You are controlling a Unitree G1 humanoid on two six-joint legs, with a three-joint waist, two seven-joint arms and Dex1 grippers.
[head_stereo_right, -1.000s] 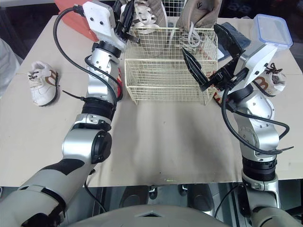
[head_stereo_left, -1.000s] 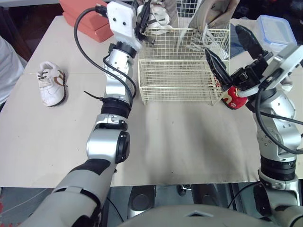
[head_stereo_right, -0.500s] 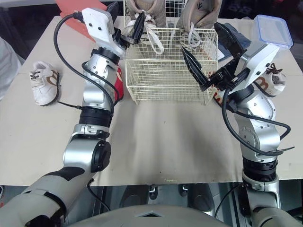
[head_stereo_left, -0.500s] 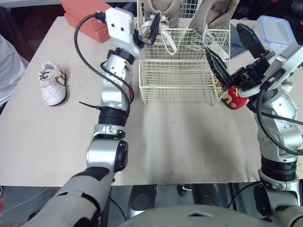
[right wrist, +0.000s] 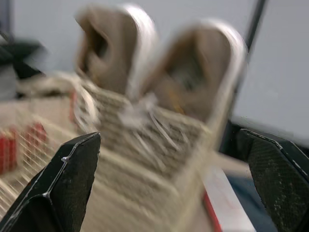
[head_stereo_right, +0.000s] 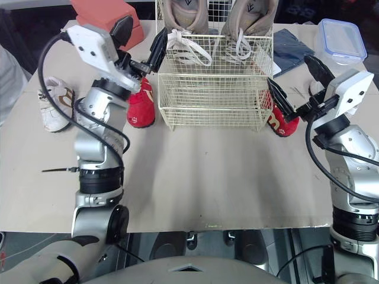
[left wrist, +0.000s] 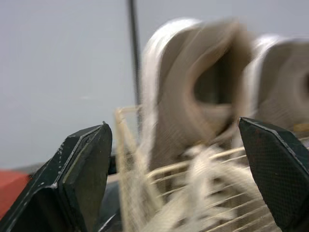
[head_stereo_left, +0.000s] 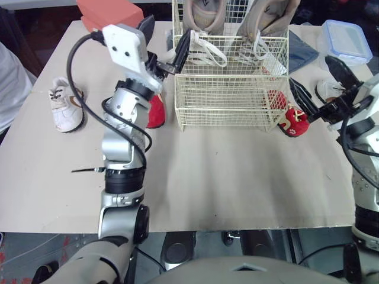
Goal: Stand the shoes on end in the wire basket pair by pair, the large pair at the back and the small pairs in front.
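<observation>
Because the large pair belongs at the back, the two big tan lace-up sneakers point(head_stereo_left: 204, 15) stand on end against the rear wall of the cream wire basket point(head_stereo_left: 228, 112). Their white laces hang over its rim, and the front half is left free for the small pairs. Those wait outside: a small red slipper point(head_stereo_left: 156, 111) just beside the basket's left wall, a second red slipper point(head_stereo_left: 291, 120) at its right front corner, and a small white sneaker with brown stripes point(head_stereo_left: 64, 105) well to the basket's left on the tabletop. The left hand point(head_stereo_left: 166, 41) hangs by the basket's rear left corner, fingers wide apart and empty. The right hand point(head_stereo_left: 321, 83) sits off the basket's right wall, likewise spread and holding nothing. Compared with a second ago, the left hand has drawn back from over the basket, uncovering the nearer red slipper. The right hand has pulled away from the right wall, and both sneakers now stand unaided.
</observation>
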